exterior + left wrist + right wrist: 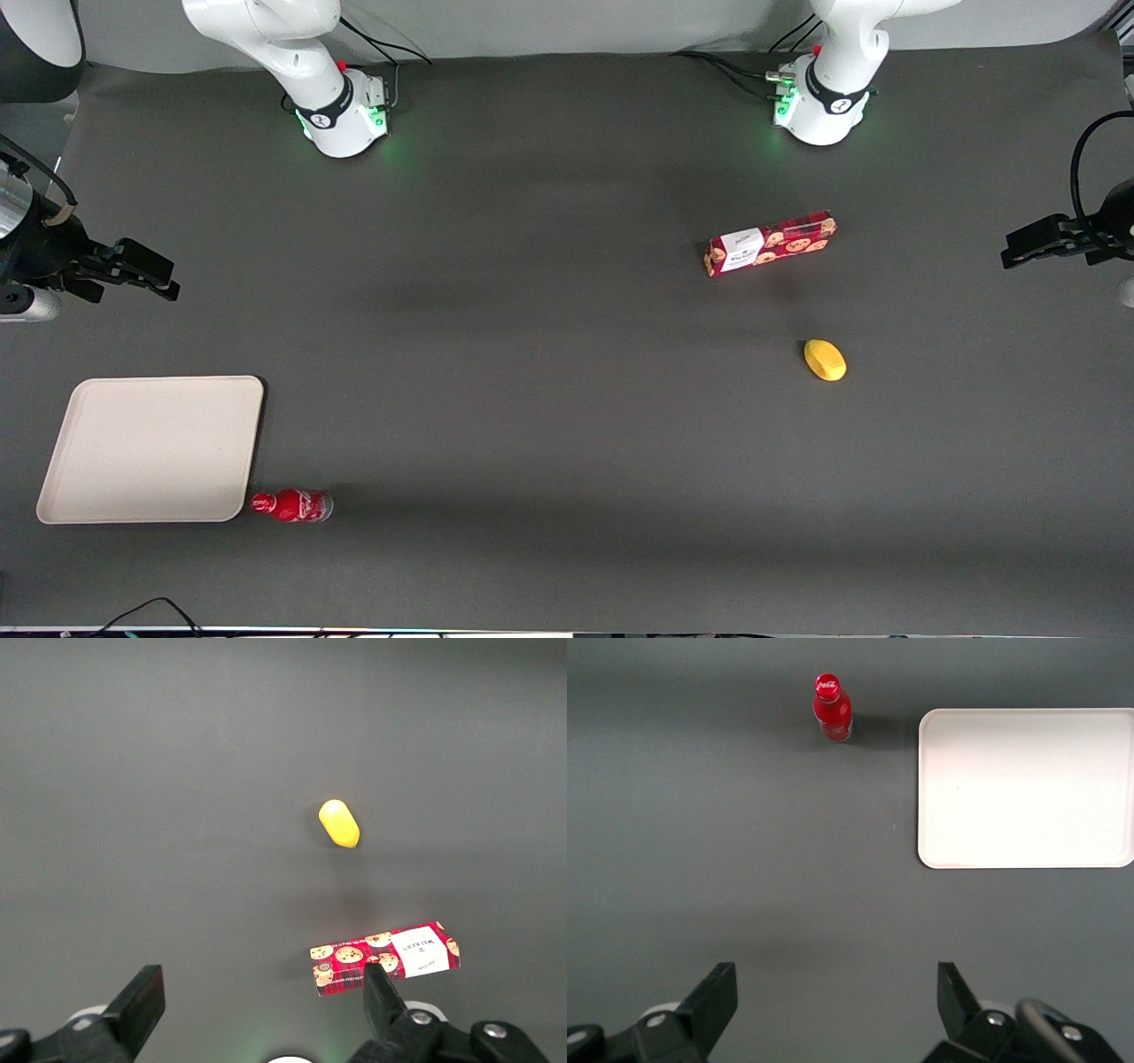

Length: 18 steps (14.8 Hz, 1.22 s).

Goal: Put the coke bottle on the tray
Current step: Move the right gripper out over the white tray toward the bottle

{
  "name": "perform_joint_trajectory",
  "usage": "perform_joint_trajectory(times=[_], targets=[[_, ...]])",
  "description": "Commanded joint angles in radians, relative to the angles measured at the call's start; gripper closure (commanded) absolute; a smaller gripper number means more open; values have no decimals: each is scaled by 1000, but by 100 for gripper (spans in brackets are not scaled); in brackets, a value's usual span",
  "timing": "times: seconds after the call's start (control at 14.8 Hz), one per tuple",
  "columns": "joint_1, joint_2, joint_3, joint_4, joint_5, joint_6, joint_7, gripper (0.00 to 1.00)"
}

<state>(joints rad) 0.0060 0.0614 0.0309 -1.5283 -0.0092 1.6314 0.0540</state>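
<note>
The coke bottle (292, 506) stands upright on the dark bench near the front edge, toward the working arm's end, just beside the tray's nearest corner without touching it. I see the cream tray (151, 448) lying flat near that same front corner, nothing on it. My gripper (133, 270) hangs above the bench at the working arm's edge, fingers spread apart, holding nothing. Toward the parked arm's end lie a red cookie box (770, 242) and, nearer the camera, a small yellow fruit (825, 360).

Small red coke bottle (291, 505) is standing upright just beside the cream tray's (151, 447) near corner; tray's lying flat, bare.
</note>
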Motion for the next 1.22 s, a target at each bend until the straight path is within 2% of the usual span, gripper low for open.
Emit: perform_joint_trajectory(times=[0.0, 0.47, 0.95, 1.15], targets=[[14, 11, -3, 16, -14, -4, 17, 0], [14, 49, 3, 20, -8, 2, 26, 0], [12, 384, 34, 319, -18, 41, 27, 0], [11, 474, 32, 376, -20, 100, 20, 0]])
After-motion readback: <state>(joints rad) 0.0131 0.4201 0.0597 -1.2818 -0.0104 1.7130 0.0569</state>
